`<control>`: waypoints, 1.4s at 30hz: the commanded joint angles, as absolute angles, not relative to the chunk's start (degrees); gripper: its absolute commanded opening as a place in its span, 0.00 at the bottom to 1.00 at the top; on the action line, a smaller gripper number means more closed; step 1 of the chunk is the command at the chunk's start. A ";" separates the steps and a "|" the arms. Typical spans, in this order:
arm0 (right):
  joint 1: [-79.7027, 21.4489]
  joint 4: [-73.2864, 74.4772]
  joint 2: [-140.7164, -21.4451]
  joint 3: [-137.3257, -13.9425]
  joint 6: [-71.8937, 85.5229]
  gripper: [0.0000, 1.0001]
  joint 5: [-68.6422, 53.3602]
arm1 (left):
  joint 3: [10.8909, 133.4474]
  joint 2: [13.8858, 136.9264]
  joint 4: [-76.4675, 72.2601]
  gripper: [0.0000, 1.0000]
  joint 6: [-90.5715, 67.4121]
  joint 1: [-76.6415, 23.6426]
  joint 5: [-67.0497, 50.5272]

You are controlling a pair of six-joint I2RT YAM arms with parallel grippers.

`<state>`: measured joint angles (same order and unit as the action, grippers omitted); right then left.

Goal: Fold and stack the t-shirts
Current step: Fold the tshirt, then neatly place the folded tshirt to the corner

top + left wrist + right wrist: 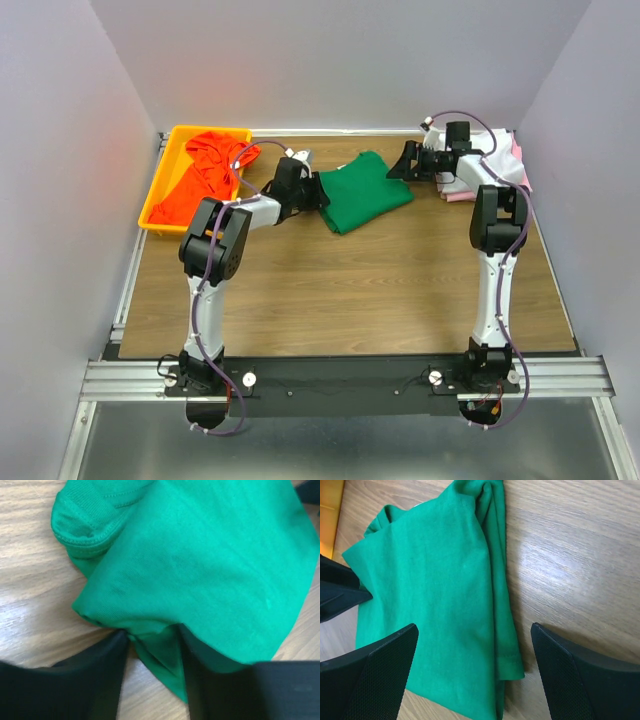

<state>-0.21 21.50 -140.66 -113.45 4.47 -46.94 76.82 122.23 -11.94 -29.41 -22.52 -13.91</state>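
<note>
The dark green cloth t-shirt (365, 195) lies roughly folded on the wooden bench (350, 290), one edge between the closing jaws of the left pincer (150, 637). The right pincer (472, 629) hangs spread above it. Left of the left pincer, the crumpled orange-red t-shirt (200, 170) in the yellow plastic tray (158, 195) looks unfolded, and stacking is not yet done.

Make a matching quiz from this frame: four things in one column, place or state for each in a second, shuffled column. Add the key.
Things
1. green shirt
2. orange shirt
3. pink shirt
4. right gripper

Place or state
A. in the tray
B. far right corner, partly under the right arm
C. jaws wide open
D. lying mid table

Pairs: 1-D, 2-A, 3-B, 4-C
</note>
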 commanded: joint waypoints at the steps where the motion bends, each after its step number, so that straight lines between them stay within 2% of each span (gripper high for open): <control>1: -1.23 22.50 -143.96 -114.70 4.66 1.00 -47.46 | 78.05 124.28 -9.32 0.43 -27.60 -22.68 -13.89; 4: -1.84 22.94 -144.58 -114.52 4.83 0.98 -48.51 | 78.22 124.63 -8.79 0.40 -27.16 -22.68 -13.97; 6: -2.55 23.64 -144.93 -114.35 4.83 0.97 -49.48 | 78.22 124.72 -8.53 0.29 -26.98 -22.68 -14.24; 9: -3.78 24.17 -144.93 -113.65 4.22 0.95 -50.71 | 78.31 124.80 -8.61 0.27 -26.89 -22.68 -14.59; 11: -4.57 24.87 -144.84 -113.47 3.87 0.94 -50.97 | 78.31 124.72 -8.61 0.21 -26.81 -22.68 -14.85; 16: -6.94 25.93 -145.28 -113.47 3.60 0.89 -51.50 | 78.40 124.45 -8.70 0.20 -26.54 -22.85 -15.38; 19: -7.91 26.45 -145.90 -113.64 3.69 0.81 -51.50 | 78.49 124.54 -8.70 0.20 -26.54 -23.03 -15.56; 22: -8.70 26.54 -146.16 -113.82 3.69 0.70 -50.98 | 78.66 124.54 -8.79 0.20 -26.54 -23.20 -15.73; 25: -9.23 26.54 -146.34 -113.91 4.39 0.53 -49.49 | 78.75 124.80 -8.88 0.20 -26.46 -23.38 -16.08; 26: -9.23 26.54 -146.25 -113.99 4.57 0.40 -48.96 | 78.66 124.72 -8.96 0.21 -26.46 -23.55 -16.17; 27: -9.23 26.54 -145.90 -113.91 4.66 0.33 -48.43 | 78.58 124.72 -9.05 0.21 -26.46 -23.64 -16.35; 28: -9.23 26.46 -145.64 -113.82 4.66 0.25 -47.91 | 78.49 124.54 -9.05 0.25 -26.46 -23.73 -16.43; 29: -9.23 26.37 -145.29 -113.64 4.57 0.11 -47.38 | 78.40 124.37 -9.14 0.27 -26.54 -23.82 -16.44; 30: -9.23 26.45 -144.33 -113.21 4.40 0.05 -46.24 | 78.05 123.76 -9.40 0.30 -26.63 -23.82 -16.44; 31: -9.23 26.46 -143.79 -112.94 4.31 0.00 -44.84 | 77.79 123.31 -9.40 0.38 -26.63 -23.82 -16.44; 33: -9.23 26.45 -142.30 -112.41 3.96 0.00 -43.43 | 77.52 121.83 -9.32 0.46 -26.54 -23.82 -16.35; 34: -9.23 26.46 -140.47 -111.89 3.78 0.00 -42.72 | 77.08 121.12 -9.23 0.55 -26.54 -23.82 -16.35; 38: -9.14 26.63 -135.02 -110.66 2.73 0.00 -37.98 | 75.68 117.25 -8.70 0.71 -25.93 -23.82 -15.82; 42: -8.53 27.33 -129.82 -109.86 1.15 0.00 -31.65 | 73.66 112.60 -7.30 0.75 -24.26 -23.73 -15.29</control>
<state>-8.64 25.93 -137.08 -110.39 3.66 -39.53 75.24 118.43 -9.04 -26.55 -23.51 -15.22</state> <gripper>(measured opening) 0.048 0.745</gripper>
